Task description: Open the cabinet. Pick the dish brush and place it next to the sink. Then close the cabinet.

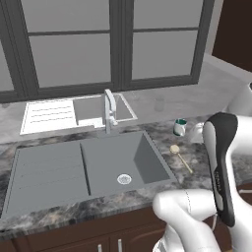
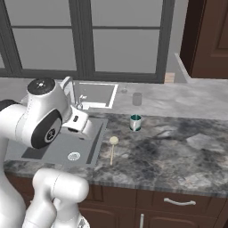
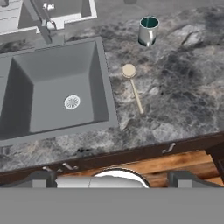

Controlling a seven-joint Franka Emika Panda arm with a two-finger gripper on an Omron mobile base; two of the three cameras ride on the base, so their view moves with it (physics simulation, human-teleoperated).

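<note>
One sink (image 1: 59, 172), single basin, one drainboard, one drain (image 1: 124, 179). One faucet (image 1: 110, 110). One cup (image 3: 148, 30), teal inside. One dish brush (image 3: 133, 87) on counter (image 2: 178, 147). One brown wall cabinet (image 2: 209, 40). Several window panes (image 1: 113, 44) behind sink.

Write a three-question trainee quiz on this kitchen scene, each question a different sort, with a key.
1. True or false: the dish brush lies inside the sink.
2. The teal-lined cup stands on: A) the counter B) the drainboard C) the sink floor.
3. Fill in: the cabinet door looks ____.

Key: 1 false; it lies on the counter beside the sink. 2 A. 3 closed.
</note>
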